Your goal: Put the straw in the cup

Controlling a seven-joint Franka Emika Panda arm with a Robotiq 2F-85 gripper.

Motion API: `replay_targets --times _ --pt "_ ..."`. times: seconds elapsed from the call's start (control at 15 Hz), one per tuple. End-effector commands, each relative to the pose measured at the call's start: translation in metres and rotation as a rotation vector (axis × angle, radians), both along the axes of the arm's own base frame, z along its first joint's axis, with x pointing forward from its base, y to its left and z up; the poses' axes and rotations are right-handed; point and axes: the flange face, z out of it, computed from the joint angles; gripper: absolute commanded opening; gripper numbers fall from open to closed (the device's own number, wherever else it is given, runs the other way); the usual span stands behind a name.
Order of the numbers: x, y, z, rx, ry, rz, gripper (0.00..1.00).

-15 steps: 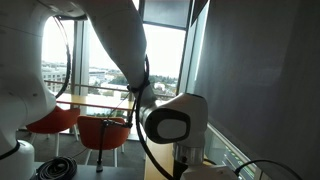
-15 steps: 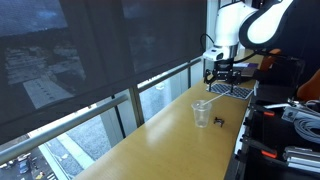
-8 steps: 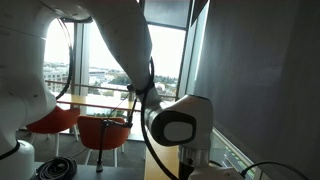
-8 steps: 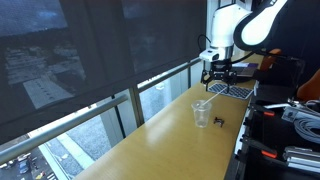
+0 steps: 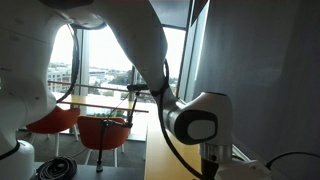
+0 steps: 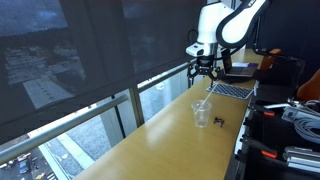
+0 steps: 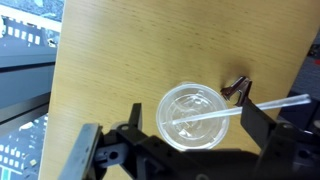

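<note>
A clear plastic cup (image 7: 195, 118) stands on the wooden counter (image 7: 110, 70); it also shows in an exterior view (image 6: 202, 114). A clear straw (image 7: 262, 105) lies slanted inside the cup, its upper end sticking out over the rim (image 6: 206, 103). My gripper (image 7: 195, 125) hangs above the cup, open and empty, one finger to each side of it in the wrist view. In an exterior view the gripper (image 6: 203, 68) is well above the cup. The robot arm (image 5: 200, 125) fills another exterior view and hides the cup there.
A small black clip (image 7: 238, 89) lies on the counter next to the cup (image 6: 219, 121). A dark flat grid-like object (image 6: 230, 90) lies at the counter's far end. A window wall runs along the counter. Orange chairs (image 5: 105, 130) stand in the background.
My arm has shifted across the counter toward the window, bringing the open gripper more directly over the cup. The cup has not moved, but the straw now stands steeper.
</note>
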Motion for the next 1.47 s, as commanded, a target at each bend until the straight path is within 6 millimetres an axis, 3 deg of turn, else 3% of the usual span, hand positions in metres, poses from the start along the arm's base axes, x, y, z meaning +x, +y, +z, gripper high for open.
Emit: replay_targets --times 0.0,0.27,0.6,0.8,1.2,1.4 --pt "0.025 0.008 0.008 0.019 -0.015 -0.003 1.0" --pt "0.03 0.005 0.019 0.011 -0.002 0.012 1.0" --pt "0.021 -0.031 0.03 -0.061 0.024 -0.018 1.0" --pt "0.006 -0.047 0.025 -0.079 0.059 -0.038 1.0" --pt "-0.037 -0.033 -0.007 -0.065 0.144 -0.006 1.0" --pt "-0.049 -0.023 -0.019 -0.065 0.175 0.009 1.0"
